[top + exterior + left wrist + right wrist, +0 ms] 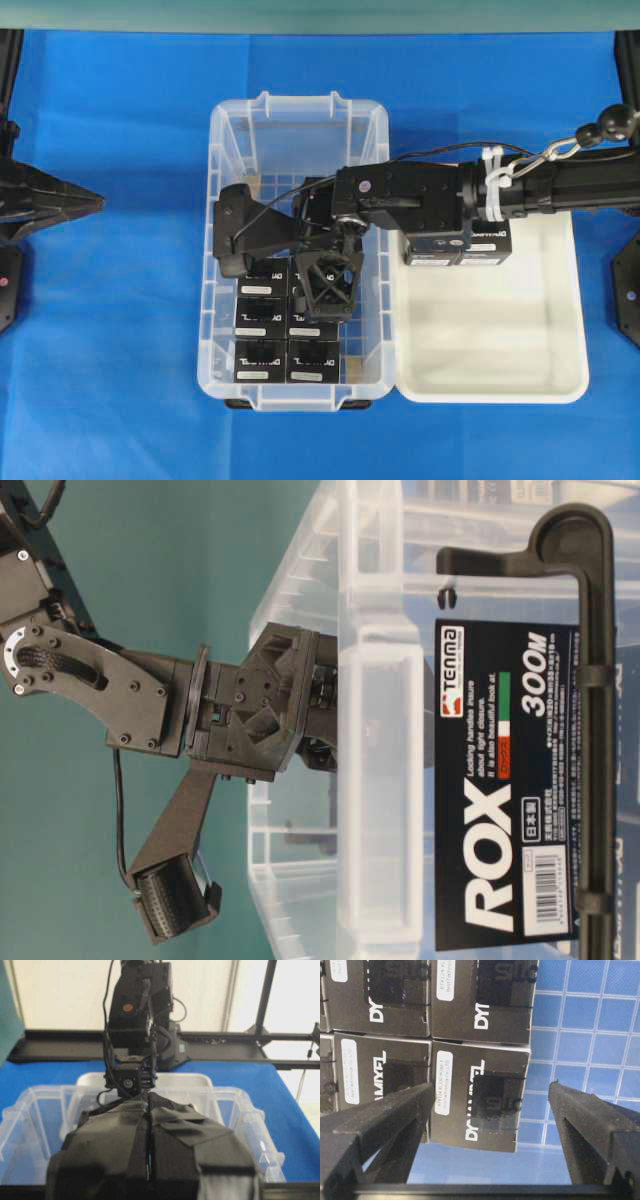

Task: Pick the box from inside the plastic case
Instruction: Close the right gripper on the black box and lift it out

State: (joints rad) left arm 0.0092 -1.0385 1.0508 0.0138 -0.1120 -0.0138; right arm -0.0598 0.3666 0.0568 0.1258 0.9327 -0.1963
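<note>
- The worktop [120,300] is covered in blue; the plastic case [228,120] stands at its middle, with a shallow white tray [500,360] touching its right side.
- The right arm [560,185] reaches across the tray and down into the case, so it is the arm at the boxes; the left arm [40,200] is parked at the left edge of the overhead view, well apart from the case.
- In the overhead view black boxes sit in two columns in the near half of the case; the far half shows only bare grid floor. Two more boxes [458,248] lie in the tray under the arm.
- The right gripper [490,1110] points down at the pack with its jaws wide apart, holding nothing.
- In the right wrist view the box [477,1097] at the corner of the pack lies between the two fingers: one finger [390,1110] hangs over the seam with the neighbouring box, the other [590,1115] over bare grid floor.
- The box is roughly square from above, its lettering running across the line between the fingers. My judgement: the coming move is a straight descent, and the tight spot is the seam side, where the finger has to slip between touching boxes.
- The left gripper [150,1160] has its fingers pressed together, empty.
</note>
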